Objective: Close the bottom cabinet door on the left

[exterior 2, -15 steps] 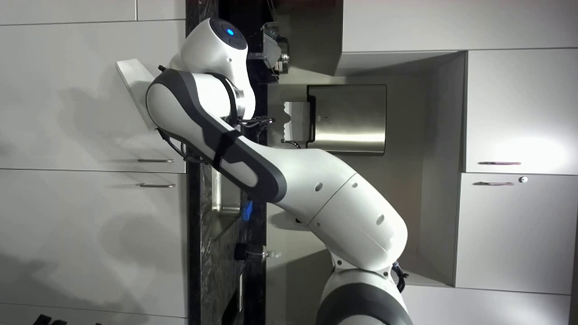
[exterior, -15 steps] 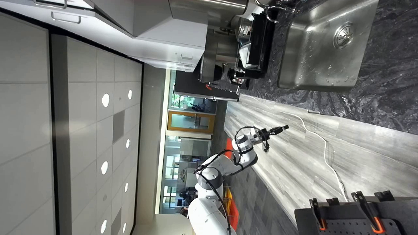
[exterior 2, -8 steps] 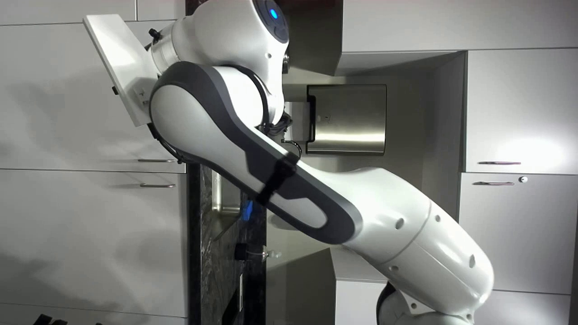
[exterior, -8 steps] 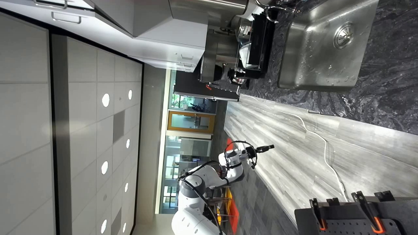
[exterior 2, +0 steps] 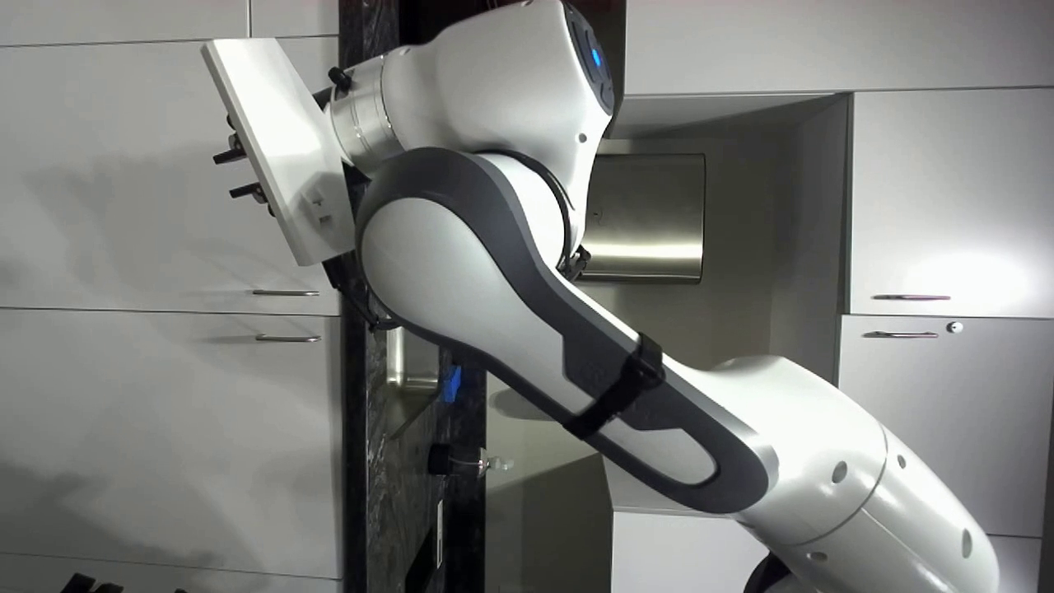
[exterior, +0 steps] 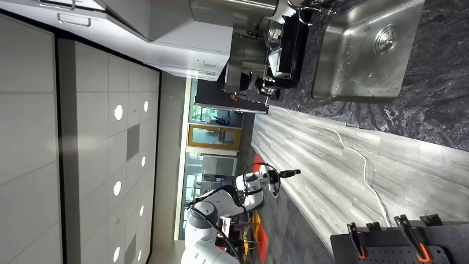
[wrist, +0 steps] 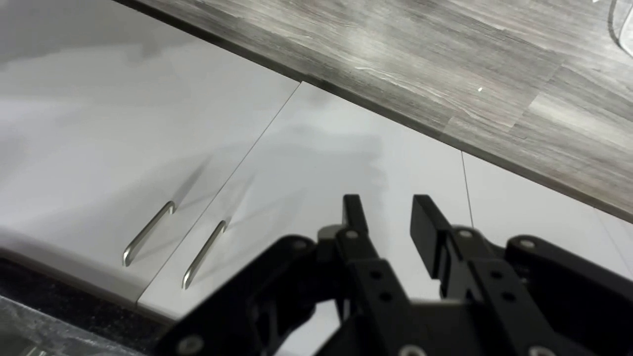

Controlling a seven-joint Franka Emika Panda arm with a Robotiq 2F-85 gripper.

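Note:
The bottom cabinet door on the left is a pale panel point(exterior 2: 107, 156), flush with the door beside it, only a thin seam between them. In the wrist view, which stands upside down, this door point(wrist: 296, 163) fills the middle, its metal handle point(wrist: 203, 254) close to the seam. From an exterior view only its handle point(exterior: 352, 125) shows past the counter edge. My gripper point(wrist: 387, 198) is partly spread, bare door visible between its fingers. It hovers in front of the door, apart from it, also seen in both exterior views as the gripper point(exterior: 298, 171) and the gripper point(exterior 2: 224, 176).
The neighbouring bottom door point(exterior 2: 165, 428) carries a similar handle. Above both runs the dark stone countertop point(exterior 2: 354, 478) with a steel sink point(exterior: 340, 73). A white cable point(exterior: 365, 165) crosses the floor point(exterior: 410, 165). A black stand with clamps point(exterior: 388, 238) is at that view's corner.
The arm has drawn back from the cabinet, away from the counter. My gripper's fingers, together earlier, now stand apart. The door keeps its place.

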